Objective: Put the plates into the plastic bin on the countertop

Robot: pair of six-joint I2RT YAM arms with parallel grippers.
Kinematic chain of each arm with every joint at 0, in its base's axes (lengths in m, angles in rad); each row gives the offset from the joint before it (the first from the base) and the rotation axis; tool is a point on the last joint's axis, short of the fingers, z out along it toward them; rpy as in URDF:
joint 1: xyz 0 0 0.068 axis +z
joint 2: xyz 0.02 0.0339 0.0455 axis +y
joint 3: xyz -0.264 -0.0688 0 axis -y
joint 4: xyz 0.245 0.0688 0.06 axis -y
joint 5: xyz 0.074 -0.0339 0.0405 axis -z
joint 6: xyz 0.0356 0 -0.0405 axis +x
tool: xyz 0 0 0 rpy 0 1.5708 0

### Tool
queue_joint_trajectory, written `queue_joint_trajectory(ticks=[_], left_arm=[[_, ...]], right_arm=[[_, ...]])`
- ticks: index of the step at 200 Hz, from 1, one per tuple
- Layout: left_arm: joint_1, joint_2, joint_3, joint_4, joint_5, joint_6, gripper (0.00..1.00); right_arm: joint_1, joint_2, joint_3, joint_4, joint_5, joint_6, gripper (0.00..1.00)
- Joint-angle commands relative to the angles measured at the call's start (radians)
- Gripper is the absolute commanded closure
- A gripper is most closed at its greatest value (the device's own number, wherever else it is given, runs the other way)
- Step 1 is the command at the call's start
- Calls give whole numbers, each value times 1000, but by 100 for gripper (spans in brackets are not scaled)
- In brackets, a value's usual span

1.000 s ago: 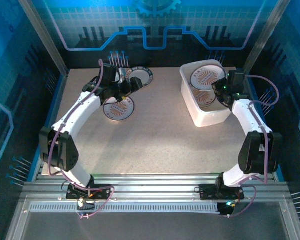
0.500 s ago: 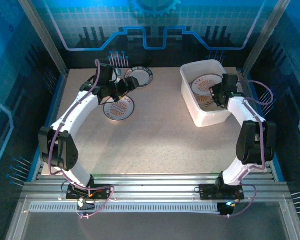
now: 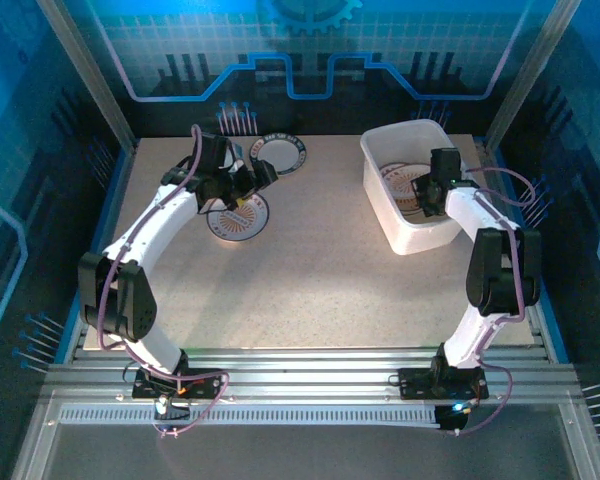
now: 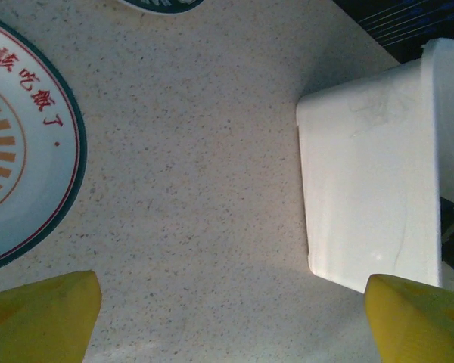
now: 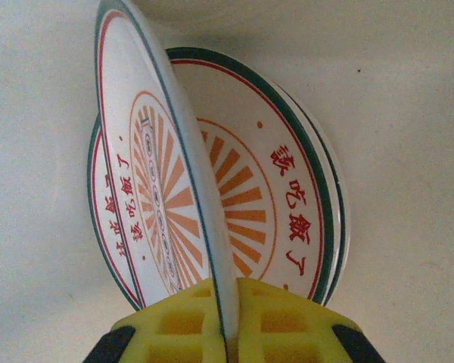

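Observation:
My right gripper (image 5: pixel 227 321) is shut on the rim of a sunburst plate (image 5: pixel 155 159), held edge-on inside the white plastic bin (image 3: pixel 380 190). Under it lies a stack of similar plates (image 5: pixel 287 197) on the bin floor (image 5: pixel 408 113). From above, the right gripper (image 3: pixel 429 192) sits low in the bin. My left gripper (image 3: pixel 248 186) hovers open over the countertop (image 3: pixel 320 270), its yellow fingertips (image 4: pixel 41 318) wide apart with nothing between them. A sunburst plate (image 3: pixel 237 219) lies just below it, also at the left of the left wrist view (image 4: pixel 23 151). A green-rimmed plate (image 3: pixel 281 153) lies behind.
The bin's near wall (image 4: pixel 371 181) shows at the right of the left wrist view, across a stretch of speckled countertop (image 4: pixel 197 189). Blue edges and metal rails (image 3: pixel 300 365) frame the table. The sunburst plate on the countertop sits partly hidden under the left arm (image 3: pixel 236 150).
The right gripper has lowered its plate from the bin's top down inside the bin. The left gripper has shifted slightly left above the plates.

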Motion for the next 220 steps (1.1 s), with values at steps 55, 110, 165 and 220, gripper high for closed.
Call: queue_joint_trajectory(ticks=[55,110,165,220], left_arm=[[28,-76,-62,-17,-9,29,9],[44,-140,-111,-45,-27,20,9],[64,-196,-183,-31,-26,5,9],[91,-243,-255,-26,-35,-7,9]], right_arm=[[40,63,40,-6,102,72,85],[45,81,67,-48,89,53,48],[46,37,93,-139,91,27,6],[51,-92,69,-192,138,-10,0]])
